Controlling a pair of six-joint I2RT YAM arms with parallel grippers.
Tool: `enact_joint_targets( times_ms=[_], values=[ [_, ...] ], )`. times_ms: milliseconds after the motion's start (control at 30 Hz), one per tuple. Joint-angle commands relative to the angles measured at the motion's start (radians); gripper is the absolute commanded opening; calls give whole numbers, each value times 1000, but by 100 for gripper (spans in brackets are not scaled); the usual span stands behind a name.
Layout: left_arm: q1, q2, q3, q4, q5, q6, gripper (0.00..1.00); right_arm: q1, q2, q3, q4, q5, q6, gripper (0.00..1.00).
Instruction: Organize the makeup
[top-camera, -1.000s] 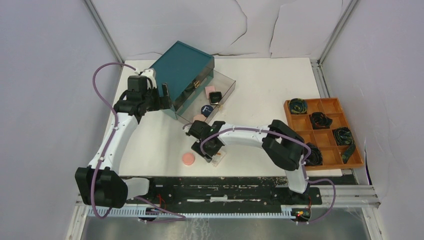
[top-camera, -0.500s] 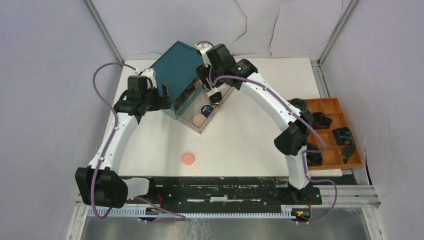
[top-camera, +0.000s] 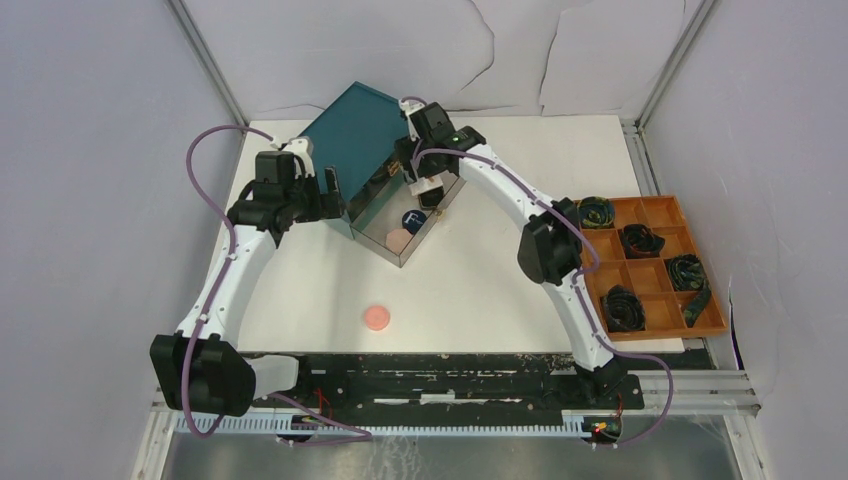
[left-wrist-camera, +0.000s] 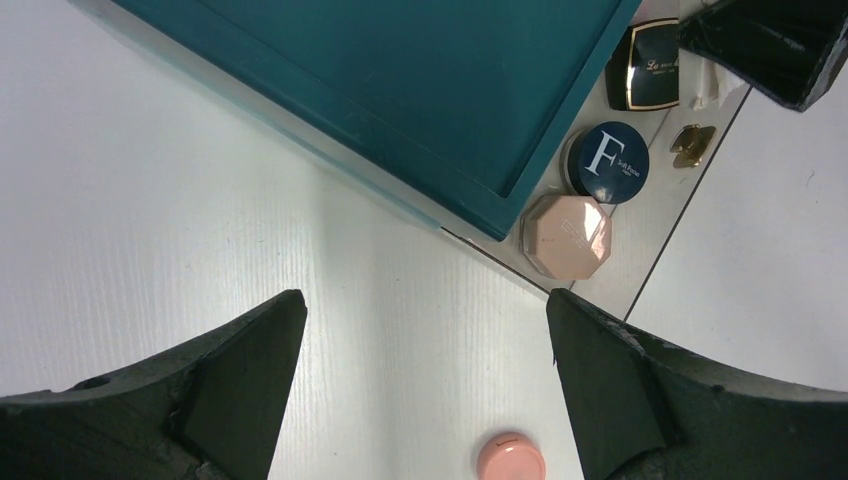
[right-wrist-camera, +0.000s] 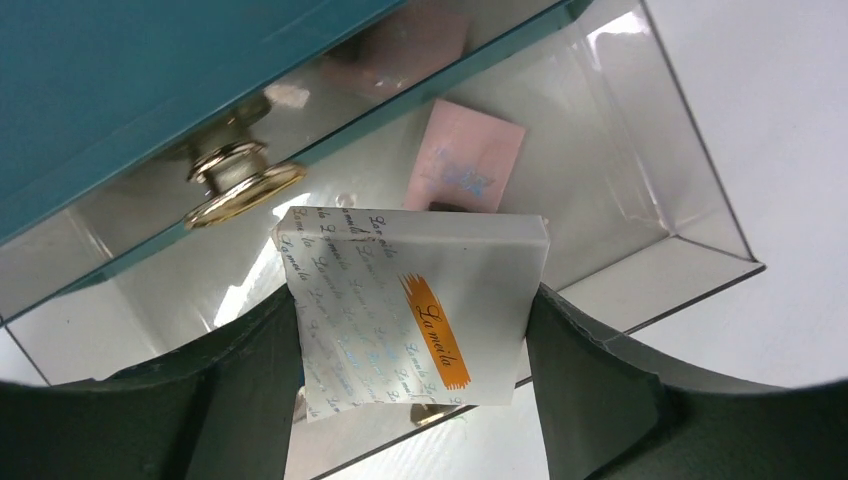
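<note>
Risks, going from the arm bases outward: one pink disc sits alone on the table, well out on the near side of the teal box. It's easy to forget, and it's round, so a sloppy pinch could probably send it skating.

Next out, the left gripper hangs just off the teal box's left side with its jaws spread wide and nothing in them. If that arm swings in carelessly it could shove the box and shift the drawer under the other arm.

Then the clear drawer pulled out of the teal box. It already has the beige disc at the near end, the dark-blue F tin right behind it and the black compact further in, so free floor is getting tight.

Furthest out, the right gripper is over the drawer with the little white box filling the gap between its jaws, one jaw on each side edge. It looks held, though how firmly is hard to say. The little box sits a bit skewed and looks stiff, so it might:
- catch on the drawer's clear wall or the gold knob on the way down
- land on top of the pink square, which lies just beyond it in the drawer

Jaws going too low could also clip the wall.
</note>
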Motion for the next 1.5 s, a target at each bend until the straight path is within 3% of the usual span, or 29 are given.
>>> enact_joint_targets(
  times_ms=[0,133,433,633,933,1033,1233,1467],
  values=[
    [-4,-24,20,21,23,35,97,-35,-7,35,122,-2,42,30],
    [-4,-13,32,22,23,40,97,-60,24,39,128,20,52,32],
    [-4,-6,38,25,38,61,95,-95,52,47,97,40,39,87],
    [-4,-10,52,16,31,71,95,-106,-7,-1,124,37,9,100],
    [-16,-53,77,-24,18,28,94,-122,-140,-68,152,31,-3,100],
    [-93,-91,54,-17,2,-34,94,-131,-182,-97,149,16,6,100],
    [-297,-161,-148,47,-69,-193,98,-144,-262,-215,162,13,2,100],
    [-377,-238,-349,96,-133,-317,97,-154,-323,-319,175,13,2,100]
  ],
)
